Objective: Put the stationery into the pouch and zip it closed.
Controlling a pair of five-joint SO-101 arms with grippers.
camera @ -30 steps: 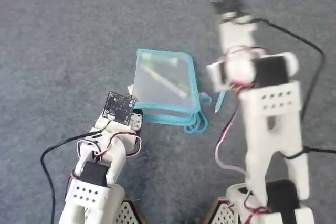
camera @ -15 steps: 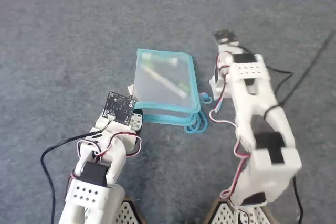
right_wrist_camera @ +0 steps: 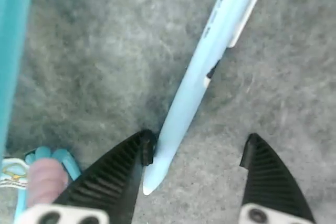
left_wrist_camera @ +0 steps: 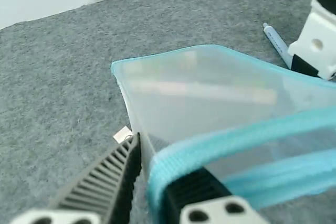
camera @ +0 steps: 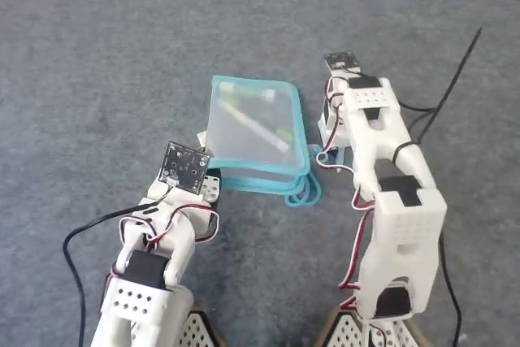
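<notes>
High view: translucent soft plastic pouch with turquoise zip trim (camera: 256, 132) lying on grey carpet (camera: 97, 71), near edge pinched by left gripper (camera: 211, 186). Left wrist view: clamped on floppy trim; likely to sag, so lift gently. Right wrist view: right gripper (right_wrist_camera: 199, 140) spread astride slim pale-blue plastic pen (right_wrist_camera: 210, 61) just beside pouch. Light, stiff, prone to rolling; pinch mid-barrel.

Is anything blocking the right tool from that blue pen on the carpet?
Nothing visible does. The right tool is open over the pen, which lies bare on the carpet between its fingers, close beside one of them.
</notes>
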